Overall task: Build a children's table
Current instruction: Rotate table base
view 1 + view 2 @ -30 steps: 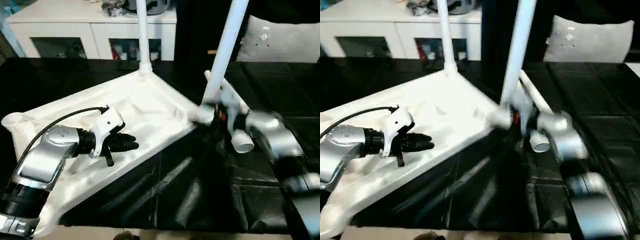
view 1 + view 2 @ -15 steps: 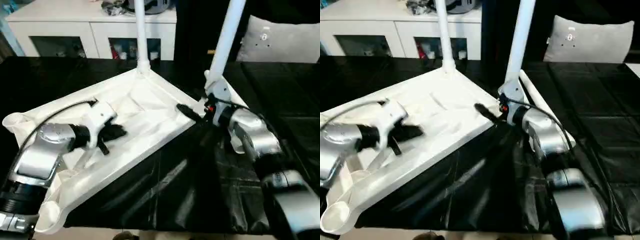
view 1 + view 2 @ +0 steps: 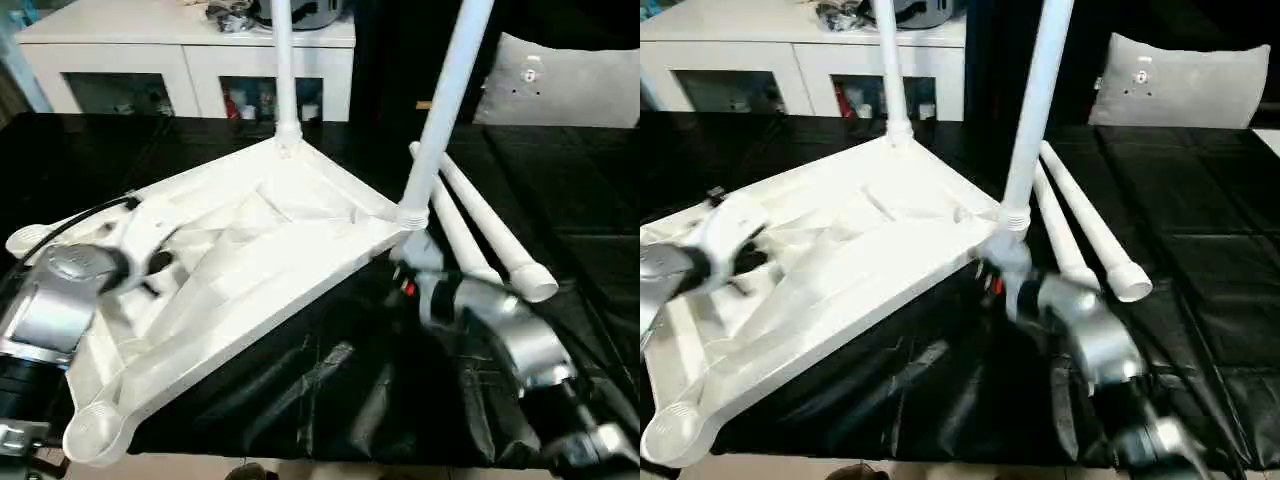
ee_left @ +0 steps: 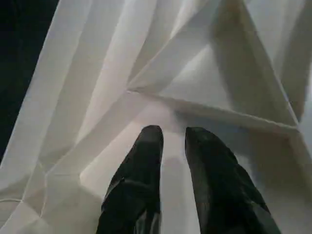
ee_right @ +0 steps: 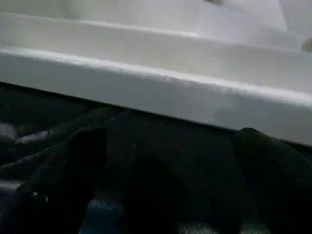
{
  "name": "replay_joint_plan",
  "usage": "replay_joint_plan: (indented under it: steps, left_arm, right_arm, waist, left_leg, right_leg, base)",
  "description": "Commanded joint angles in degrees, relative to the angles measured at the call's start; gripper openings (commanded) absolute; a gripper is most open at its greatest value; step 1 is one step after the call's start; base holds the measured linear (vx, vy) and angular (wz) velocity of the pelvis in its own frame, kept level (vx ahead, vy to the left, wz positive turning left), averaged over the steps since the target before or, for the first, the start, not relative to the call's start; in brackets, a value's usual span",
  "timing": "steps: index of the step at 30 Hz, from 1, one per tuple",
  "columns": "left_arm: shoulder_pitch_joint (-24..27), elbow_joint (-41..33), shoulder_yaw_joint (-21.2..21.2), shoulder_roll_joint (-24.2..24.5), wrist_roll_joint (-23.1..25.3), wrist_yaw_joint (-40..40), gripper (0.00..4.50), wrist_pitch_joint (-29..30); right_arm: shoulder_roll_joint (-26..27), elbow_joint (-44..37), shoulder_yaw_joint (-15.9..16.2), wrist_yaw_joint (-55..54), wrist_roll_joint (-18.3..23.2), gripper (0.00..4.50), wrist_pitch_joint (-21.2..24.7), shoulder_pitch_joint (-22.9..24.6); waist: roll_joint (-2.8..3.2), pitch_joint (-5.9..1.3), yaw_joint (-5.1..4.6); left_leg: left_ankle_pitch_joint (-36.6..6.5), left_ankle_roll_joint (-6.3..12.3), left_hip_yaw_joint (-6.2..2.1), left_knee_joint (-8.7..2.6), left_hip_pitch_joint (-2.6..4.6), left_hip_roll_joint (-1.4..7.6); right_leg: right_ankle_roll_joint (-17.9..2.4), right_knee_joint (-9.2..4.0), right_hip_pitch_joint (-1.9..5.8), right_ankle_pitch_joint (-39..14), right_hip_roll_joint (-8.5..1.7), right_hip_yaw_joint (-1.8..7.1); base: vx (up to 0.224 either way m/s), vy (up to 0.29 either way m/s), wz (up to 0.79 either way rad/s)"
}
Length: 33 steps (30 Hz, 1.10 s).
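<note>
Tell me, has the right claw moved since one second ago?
Yes. The right claw was beside the standing leg at its socket; now it has dropped below the tabletop edge, toward the camera.

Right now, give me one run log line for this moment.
stage: two legs standing in tabletop sockets | two loose legs on black cover | left gripper over ribbed underside, holding nothing | right gripper open, facing tabletop edge

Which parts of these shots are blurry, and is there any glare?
Left eye view: left arm and right arm are motion-smeared, while the tabletop and loose legs are sharp. Right wrist view: soft all over, its tool fingers dark blobs. Left wrist view: tool crisp, ribs evenly lit, no harsh glare.
</note>
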Motion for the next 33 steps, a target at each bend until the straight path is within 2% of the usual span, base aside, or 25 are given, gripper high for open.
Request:
replay_joint_plan:
  steps: [1,7,10,12,14,15,18,20,21,22,23,25,27,32,33]
  left_arm:
    - [-0.91,1.01,-1.97,1.29,1.36,-0.43,1.03,-0.11]
    - [0.3,2.25,-5.2,1.21,0.6,-5.72,1.03,-1.55]
    - [1.17,1.04,-7.71,2.23,0.3,-10.37,1.03,-3.6]
    - [1.85,-0.86,-8.06,2.5,-2.25,-13.61,1.03,-3.72]
    - [2.65,-2.55,-8.49,3.05,-4.06,-16.66,1.03,-5.13]
    - [3.29,-3.92,-8.9,3.47,-5.21,-18.77,1.03,-5.81]
    - [4.08,-5.78,-9.19,3.75,-7.05,-22.07,1.03,-7.42]
    - [4.67,-7.8,-9.22,3.76,-9.01,-25.18,1.03,-9.04]
    - [4.67,-7.8,-9.22,3.76,-9.01,-25.18,1.03,-9.04]
    - [5.19,-9.95,-8.71,3.13,-11.63,-27.86,1.03,-10.09]
    - [5.28,-10.38,-8.59,2.93,-12.23,-28.37,1.03,-10.28]
    - [5.24,-11.59,-7.86,1.57,-14.6,-29.76,1.03,-10.13]
    - [4.07,-10.44,-8.09,-0.74,-14.66,-29.13,1.03,-10.85]
    - [1.48,-5.66,-9.33,-4.95,-12.79,-26.78,1.03,-13.48]
    - [-0.05,-2.54,-9.8,-6.56,-10.86,-24.06,1.03,-14.69]
  right_arm:
    - [0.39,-0.74,0.01,-2.45,-1.47,4.5,1.94,-1.11]
    - [3.72,4.16,-0.06,-8.4,-3.77,4.5,4.08,-4.28]
    - [6.08,8.03,0.45,-11.07,-4.88,4.5,4.86,-6.56]
    - [7.48,10.18,0.39,-12.34,-5.13,4.5,4.53,-7.64]
    - [8.61,12.15,-0.19,-13.47,-5.18,4.5,3.79,-8.6]
    - [9.51,14.12,-0.56,-14.35,-5.34,4.5,2.81,-9.6]
    - [10.66,16.59,-0.99,-15.39,-5.39,4.5,1.47,-11.03]
    - [11.49,18.1,-1.33,-15.96,-5.48,4.5,0.26,-12.1]
    - [11.49,18.1,-1.33,-15.96,-5.48,4.5,0.26,-12.1]
    - [12.17,19.39,-1.45,-16.15,-5.6,4.5,-0.89,-13.04]
    - [12.32,19.63,-1.45,-16.13,-5.6,4.5,-1.21,-13.22]
    - [13.25,20.78,-1.69,-15.71,-5.32,4.5,-2.27,-14.0]
    - [13.6,21.18,-1.16,-14.75,-5.51,4.5,-3.17,-14.26]
    - [13.83,21.68,-1.07,-13.55,-5.43,4.5,-4.68,-14.59]
    - [13.67,21.74,-1.07,-13.94,-5.83,4.5,-5.26,-14.72]
  waist:
    - [1.02,-3.97,-0.13]
    - [1.12,-4.02,-0.23]
    - [1.14,-4.15,-0.29]
    - [1.26,-4.12,-0.38]
    - [1.38,-4.03,-0.36]
    - [0.8,-3.95,-0.54]
    - [1.19,-3.78,-0.62]
    - [0.88,-3.86,-0.71]
    - [0.96,-3.75,-1.02]
    - [1.01,-3.77,-1.02]
    - [0.94,-3.75,-1.31]
    - [0.95,-3.81,-1.46]
    - [0.59,-3.91,-1.75]
    - [0.52,-4.16,-1.92]
    - [0.71,-4.17,-1.97]
  left_leg:
    - [-18.23,-1.31,-1.36,-4.82,1.3,2.38]
    - [-18.27,-2.15,-1.35,-4.78,1.39,2.31]
    - [-17.14,-2.43,-1.33,-4.81,1.27,2.36]
    - [-17.72,-2.76,-1.29,-4.86,1.33,2.37]
    - [-18.72,-3.16,-1.34,-4.95,1.47,2.42]
    - [-19.43,-3.37,-1.24,-5.05,1.51,2.46]
    - [-20.9,-3.72,-1.28,-5.12,1.57,2.45]
    - [-20.48,-3.53,-1.32,-5.11,1.57,2.41]
    - [-20.5,-3.46,-1.37,-5.21,1.39,2.43]
    - [-20.61,-3.57,-1.35,-5.21,1.56,2.51]
    - [-20.53,-3.62,-1.36,-5.18,1.37,2.46]
    - [-20.02,-3.59,-1.21,-5.11,1.43,2.46]
    - [-18.22,-2.97,-1.06,-5.02,1.21,2.32]
    - [-14.47,-1.5,-0.86,-4.66,1.05,2.18]
    - [-14.14,-1.52,-0.92,-4.65,0.94,2.19]
  right_leg:
    - [-10.69,-4.27,2.36,-16.33,-2.76,2.36]
    - [-11.51,-4.22,2.31,-15.44,-2.97,2.45]
    - [-12.32,-3.7,2.49,-12.01,-2.85,2.46]
    - [-12.81,-3.6,2.48,-11.27,-2.88,2.45]
    - [-12.83,-3.63,2.39,-12.11,-3.0,2.51]
    - [-12.92,-3.78,2.37,-13.03,-2.99,2.54]
    - [-12.32,-3.89,2.33,-15.1,-3.09,2.63]
    - [-12.07,-3.79,2.35,-15.49,-3.2,2.66]
    - [-12.08,-3.86,2.47,-16.02,-3.2,2.64]
    - [-12.06,-3.89,2.34,-16.16,-3.18,2.64]
    - [-12.44,-3.79,2.41,-15.93,-3.26,2.67]
    - [-12.76,-3.81,2.4,-15.19,-3.21,2.7]
    - [-13.14,-3.58,2.68,-13.31,-3.02,2.7]
    - [-13.23,-3.43,3.01,-10.8,-2.99,2.68]
    - [-13.32,-3.33,3.14,-10.41,-3.0,2.66]
  base:
    - [0.0,0.0,0.0]
    - [0.0,0.0,0.0]
    - [0.0,0.0,0.0]
    - [0.0,0.0,0.0]
    - [0.0,0.0,0.0]
    - [0.0,0.0,0.0]
    - [0.0,0.0,0.0]
    - [0.0,0.0,0.0]
    - [0.0,0.0,0.0]
    - [0.0,0.0,0.0]
    - [0.0,0.0,0.0]
    - [0.0,0.0,0.0]
    - [0.0,0.0,0.0]
    - [0.0,0.0,0.0]
    - [0.0,0.0,0.0]
